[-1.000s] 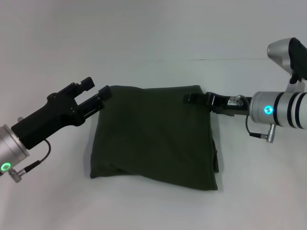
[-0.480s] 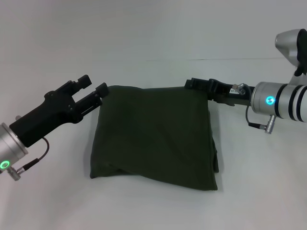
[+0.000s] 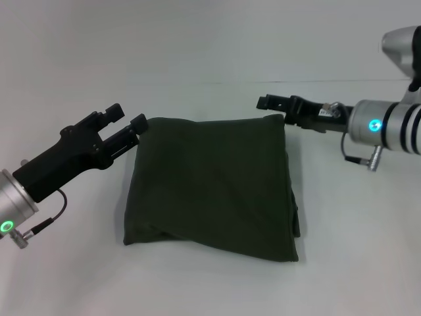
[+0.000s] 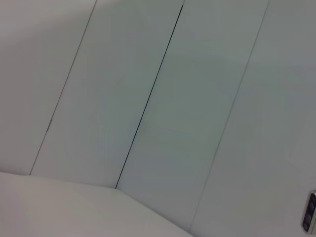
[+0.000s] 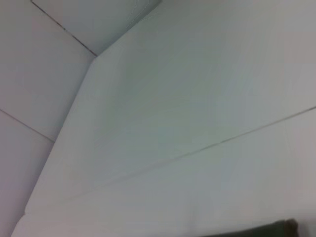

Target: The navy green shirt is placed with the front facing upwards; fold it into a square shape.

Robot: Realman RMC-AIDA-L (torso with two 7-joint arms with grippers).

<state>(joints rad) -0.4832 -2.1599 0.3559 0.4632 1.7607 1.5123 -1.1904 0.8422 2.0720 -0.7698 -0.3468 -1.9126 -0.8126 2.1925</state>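
Looking at the shirt [image 3: 214, 187]: folded to a rough square, flat on the tabletop [image 3: 210, 283] between my arms. Left fingers [image 3: 129, 125] spread, empty, at its far left corner; right fingers [image 3: 271, 103] near the far right corner, state unclear. Soft, light, limp cloth, so I'd pinch corners or folded edges.
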